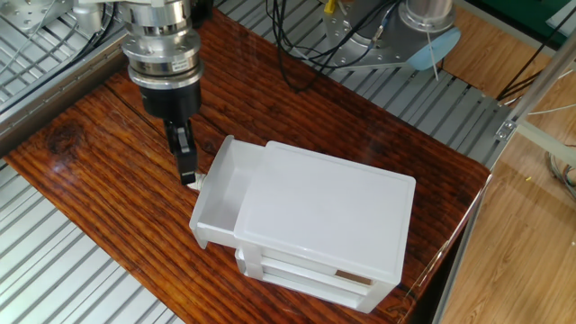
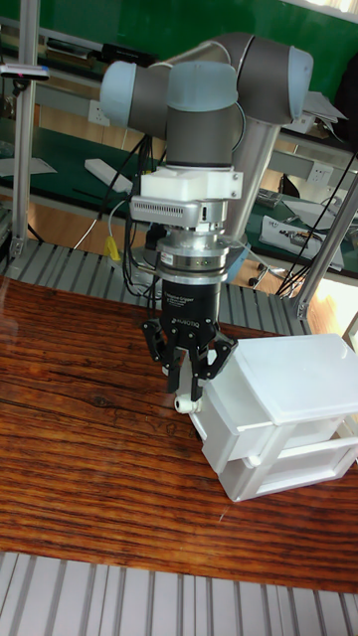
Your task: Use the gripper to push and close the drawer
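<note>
**Gripper at the knob, top drawer open**

The drawer [image 1: 219, 193], topmost tray of a small white cabinet [image 1: 324, 211], stands pulled out toward the cabinet's front, its bare white inside showing in the fixed view. The cabinet sits on a dark wood-grain table [image 1: 99, 171], near its right-hand edge in that view.

The gripper [image 1: 185, 164] hangs at a slant at the drawer's front, fingertips at the small round knob [image 2: 182, 403]. The fixed view gives the fingers edge-on, one black bar w/ the knob mostly hidden behind it. The tall fixed view faces the claw: fingers drawn in partway, tips apart, the right one at the knob, which pokes out below them. Whether the jaws pinch the knob or only press against it can't be told from either pic.

Only the tall view shows the arm [image 2: 199, 89] above the ribbed wrist, plus two drawer fronts stacked on the cabinet's face. Only the fixed view shows the drawer's open depth and the grey-blue robot base [image 1: 423, 36] w/ cables beyond the table.
</note>
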You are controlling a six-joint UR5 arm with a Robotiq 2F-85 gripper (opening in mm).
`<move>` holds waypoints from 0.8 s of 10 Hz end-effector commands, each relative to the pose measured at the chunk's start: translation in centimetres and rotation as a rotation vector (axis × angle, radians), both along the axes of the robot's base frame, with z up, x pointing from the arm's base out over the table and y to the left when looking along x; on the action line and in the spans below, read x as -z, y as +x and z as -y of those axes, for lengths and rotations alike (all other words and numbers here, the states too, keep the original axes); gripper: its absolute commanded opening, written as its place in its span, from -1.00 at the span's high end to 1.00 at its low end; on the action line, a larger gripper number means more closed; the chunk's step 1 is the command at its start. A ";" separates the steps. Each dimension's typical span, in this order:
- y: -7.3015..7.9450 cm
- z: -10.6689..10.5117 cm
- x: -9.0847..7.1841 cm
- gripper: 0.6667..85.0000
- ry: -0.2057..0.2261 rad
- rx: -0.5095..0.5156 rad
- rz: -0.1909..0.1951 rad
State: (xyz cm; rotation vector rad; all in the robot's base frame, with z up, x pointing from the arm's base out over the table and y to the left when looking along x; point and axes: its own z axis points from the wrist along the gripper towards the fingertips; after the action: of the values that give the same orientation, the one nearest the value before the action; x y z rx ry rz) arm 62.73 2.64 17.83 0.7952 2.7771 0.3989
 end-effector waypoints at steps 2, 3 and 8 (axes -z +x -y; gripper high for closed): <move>0.3 -0.3 0.2 -0.07 0.006 -0.024 0.043; 0.5 -0.3 0.2 -0.08 0.006 -0.022 0.049; 0.9 -0.7 0.0 -0.17 0.029 0.007 0.063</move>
State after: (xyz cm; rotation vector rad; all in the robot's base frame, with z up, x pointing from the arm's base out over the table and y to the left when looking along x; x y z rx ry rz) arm 63.30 2.98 17.49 0.7561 2.7373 0.4192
